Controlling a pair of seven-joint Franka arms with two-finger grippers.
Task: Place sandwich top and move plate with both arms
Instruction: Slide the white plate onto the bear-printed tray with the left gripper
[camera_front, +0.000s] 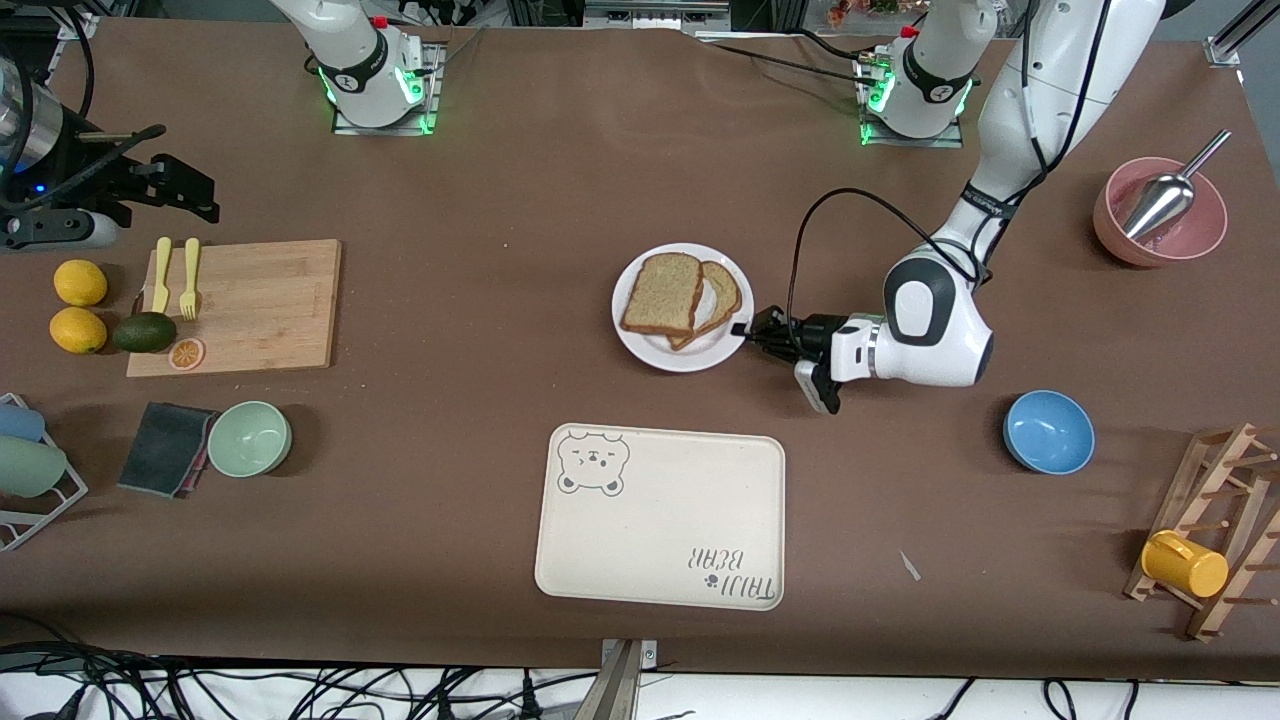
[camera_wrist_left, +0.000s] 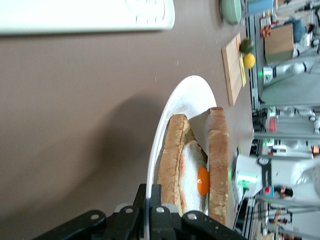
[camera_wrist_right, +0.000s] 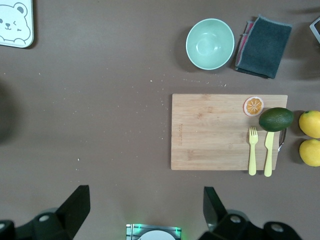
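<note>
So the plate (camera_front: 684, 352) is held up over mid-table, a bit farther from the front camera than the bear-print tray (camera_front: 660, 515). The sandwich top (camera_front: 662, 293) lies on it, leaning over the egg slice (camera_wrist_left: 192, 175) rather than squarely covering it, so the yolk shows in the left wrist view. The left gripper (camera_front: 752, 332) is right at the plate's rim on the left arm's side, fingers clamped on the edge. The right gripper (camera_wrist_right: 145, 207) hangs high over the cutting board (camera_wrist_right: 227, 131) end of the table, fingers spread wide, holding nothing.
</note>
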